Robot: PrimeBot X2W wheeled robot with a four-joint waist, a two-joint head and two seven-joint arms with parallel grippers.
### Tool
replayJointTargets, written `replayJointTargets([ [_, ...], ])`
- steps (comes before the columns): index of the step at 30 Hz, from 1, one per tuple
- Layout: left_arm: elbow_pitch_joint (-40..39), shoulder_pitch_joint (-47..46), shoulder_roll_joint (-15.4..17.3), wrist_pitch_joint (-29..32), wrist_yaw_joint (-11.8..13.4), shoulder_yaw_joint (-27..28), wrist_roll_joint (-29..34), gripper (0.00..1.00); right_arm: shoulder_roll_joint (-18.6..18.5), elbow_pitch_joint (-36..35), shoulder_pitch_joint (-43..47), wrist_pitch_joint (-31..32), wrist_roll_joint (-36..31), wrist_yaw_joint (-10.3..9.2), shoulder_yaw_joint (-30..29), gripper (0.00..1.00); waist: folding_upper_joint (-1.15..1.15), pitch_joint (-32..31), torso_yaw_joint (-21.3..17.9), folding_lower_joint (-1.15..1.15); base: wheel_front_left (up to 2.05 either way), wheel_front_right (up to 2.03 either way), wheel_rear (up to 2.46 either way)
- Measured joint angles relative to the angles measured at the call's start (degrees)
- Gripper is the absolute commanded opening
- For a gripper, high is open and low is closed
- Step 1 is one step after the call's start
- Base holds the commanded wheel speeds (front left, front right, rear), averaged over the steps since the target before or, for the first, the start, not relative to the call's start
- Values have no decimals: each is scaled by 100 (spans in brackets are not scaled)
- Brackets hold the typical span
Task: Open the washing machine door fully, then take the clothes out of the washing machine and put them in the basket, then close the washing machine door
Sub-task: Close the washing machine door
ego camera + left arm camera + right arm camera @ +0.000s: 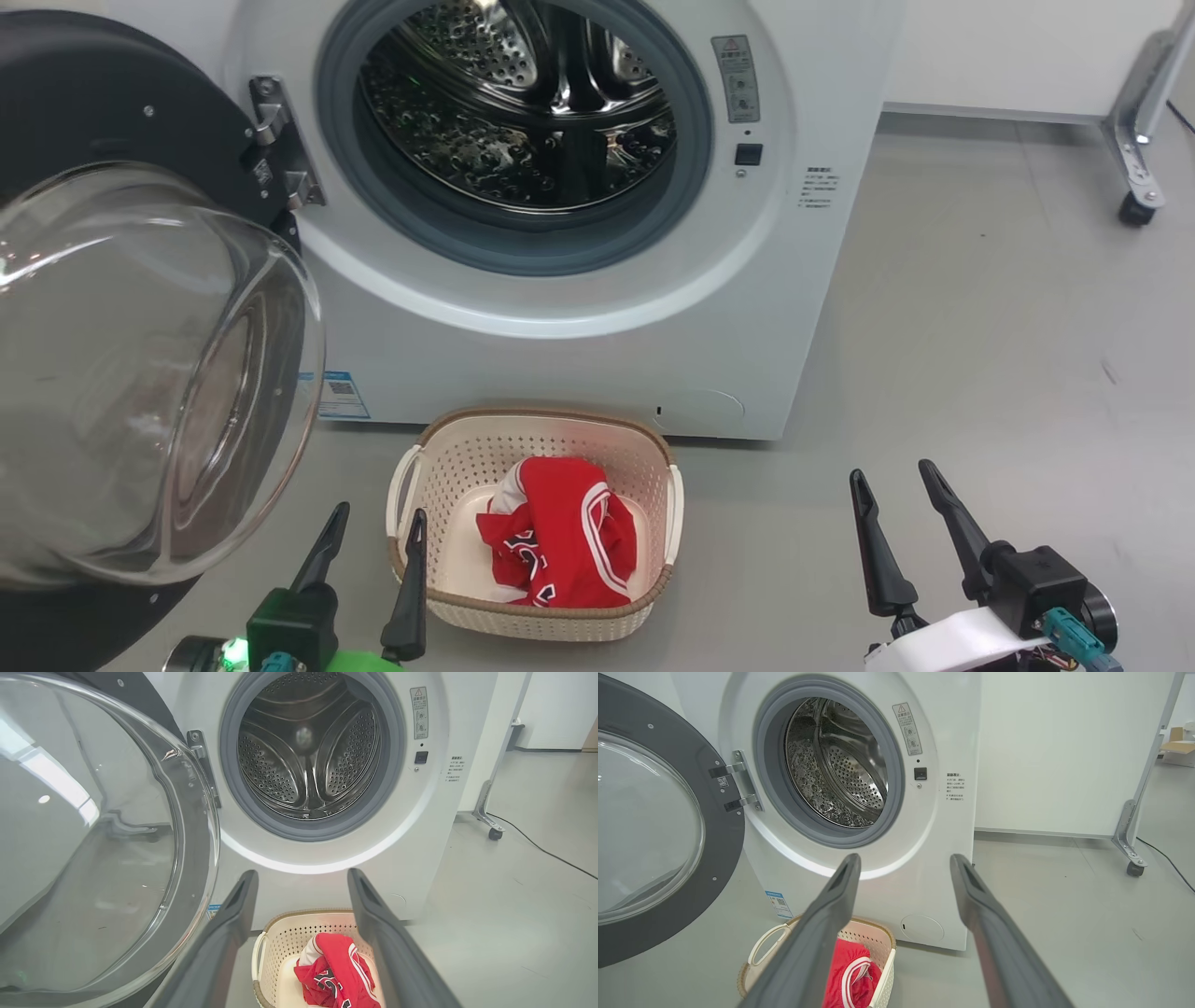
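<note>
clothes (569,532), dark lettering (523,553) unreadable, in basket (551,416); blue-labelled washing machine (579,364); left fingers (411,579) and right fingers (878,551) spread

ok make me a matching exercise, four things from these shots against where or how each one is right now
Things:
1. washing machine door
2. clothes
3. drum
4. left pincer

States:
a. lying in the basket
b. spread, gripping nothing
c. swung wide open
d. bare steel, nothing inside

Pairs: 1-c, 2-a, 3-d, 4-b

1 washer (579,373) w/ 1 door (140,373), 1 basket (537,413), 1 clothes bundle (560,541), 2 grippers (382,509) (892,469).
</note>
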Motion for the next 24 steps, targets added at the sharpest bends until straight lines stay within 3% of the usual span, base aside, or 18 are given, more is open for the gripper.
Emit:
replayJointTargets([
  [24,-92,1,-33,-151,1,230,-37,100,7,-49,9,0,-43,55,124,100,0,38,1744,0,0,0,0],
])
